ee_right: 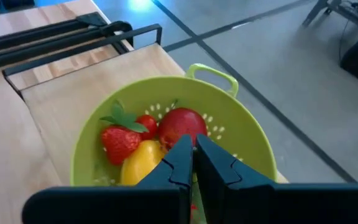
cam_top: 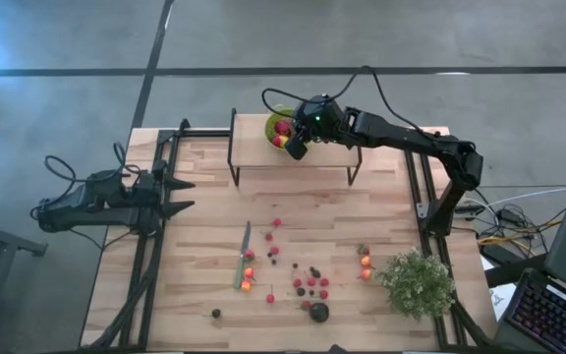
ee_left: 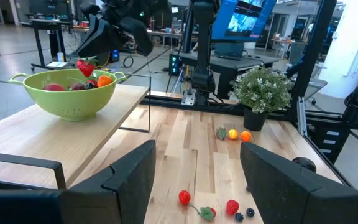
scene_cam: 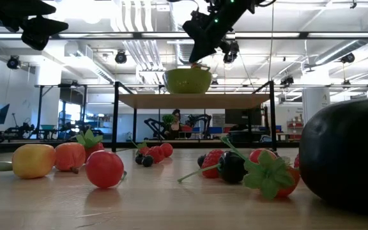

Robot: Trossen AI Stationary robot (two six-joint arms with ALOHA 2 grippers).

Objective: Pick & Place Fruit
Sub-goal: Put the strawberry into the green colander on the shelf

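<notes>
Right gripper [ee_right: 193, 163] above the green colander [ee_right: 241, 134], which sits on the raised shelf [cam_top: 293, 157] at the far side of the table [cam_top: 195, 226]. My fingers are pressed together with a strawberry hanging from them by its stem. Colander holds a strawberry [ee_right: 120, 140], a round red piece [ee_right: 182, 124] and a yellow piece [ee_right: 140, 160]; the fingertips are over these.

Left gripper [cam_top: 187, 195] parked at the left edge of the table, fingers spread wide, empty.

Most of the fruit is not yet moved. Loose red berries [cam_top: 275, 236] scattered mid-table; dark berries [cam_top: 311, 284] grouped nearer the front edge; bigger dark round fruit [cam_top: 318, 312] just in front of them; orange pieces [cam_top: 366, 263] beside the potted plant [cam_top: 418, 283]. Green-handled knife [cam_top: 243, 256] lies among the left-hand berries, with two orange pieces [cam_top: 248, 279] touching or just beside it; I cannot tell which.

Step, as I judge it: over the colander at the drop-off end of one cycle, strawberry still held.

Next move calls for: release the strawberry, lift clear of the colander rim and the shelf frame, travel back over the table, open the fingers before descending on one berry. Pieces near the knife need a careful line so the blade is not nudged.
</notes>
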